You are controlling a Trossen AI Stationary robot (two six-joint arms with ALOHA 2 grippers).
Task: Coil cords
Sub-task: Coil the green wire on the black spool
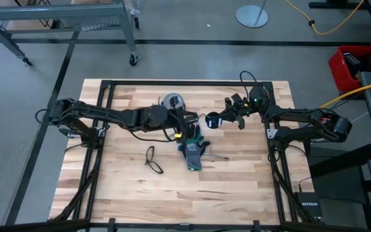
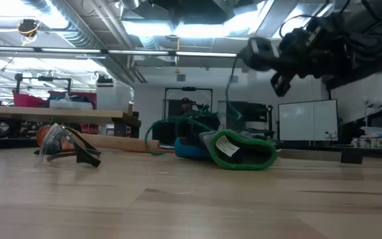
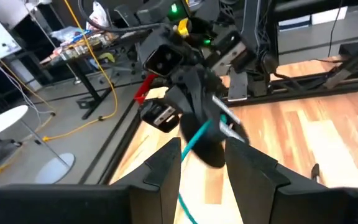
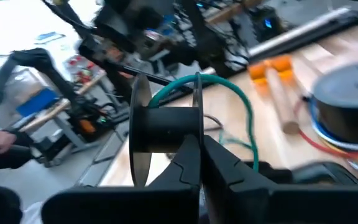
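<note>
Overhead, the right gripper (image 1: 219, 120) held a small black spool (image 4: 166, 129) above the table's far middle, its fingers pressed together on the spool's flange. A teal cord (image 4: 238, 102) ran from that spool down toward the left gripper (image 1: 187, 129), whose fingers (image 3: 166, 171) stood apart around the strand, perhaps guiding it. Nearby on the wooden table (image 1: 237, 187), a pair of dark-framed safety glasses (image 1: 152, 159) lay beside a glove (image 1: 193, 153).
</note>
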